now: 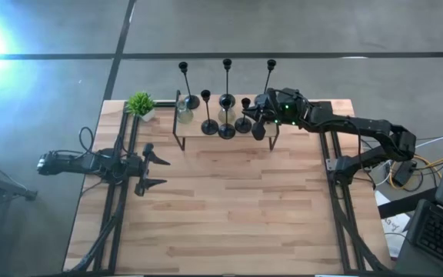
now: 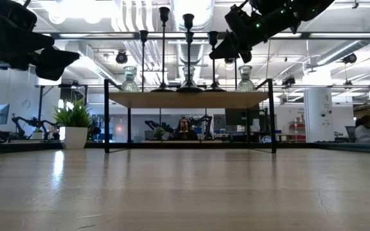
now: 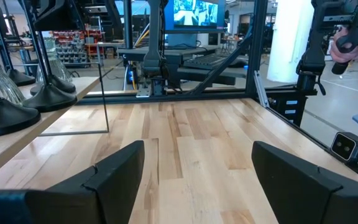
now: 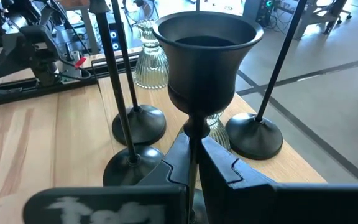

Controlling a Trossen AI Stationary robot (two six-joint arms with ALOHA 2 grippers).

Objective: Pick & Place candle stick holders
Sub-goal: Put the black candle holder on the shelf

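Observation:
Several black candle stick holders (image 1: 227, 100) and a few clear glass ones (image 2: 129, 78) stand by their bases on a low wooden shelf (image 1: 194, 129) at the table's far middle. My right gripper (image 1: 257, 123) is at the shelf's right part, shut on a short black holder (image 4: 207, 43) with a cup top. My left gripper (image 1: 164, 171) is open and empty above the table's left part, well short of the shelf. My right gripper pinches the short holder's thin stem (image 4: 194, 140) between its two fingers, a little below the cup. The fingers come from the table's right, slanting down, and lie across the stem. The holder stands upright. Its base is in plain view on the shelf, so it is not lifted.
A small green potted plant (image 1: 140, 104) stands at the shelf's left. Tall black holders (image 4: 263, 134) and a glass one (image 4: 151, 62) stand close around the held one. Bare wooden table top (image 1: 237, 208) lies on the near side of the shelf.

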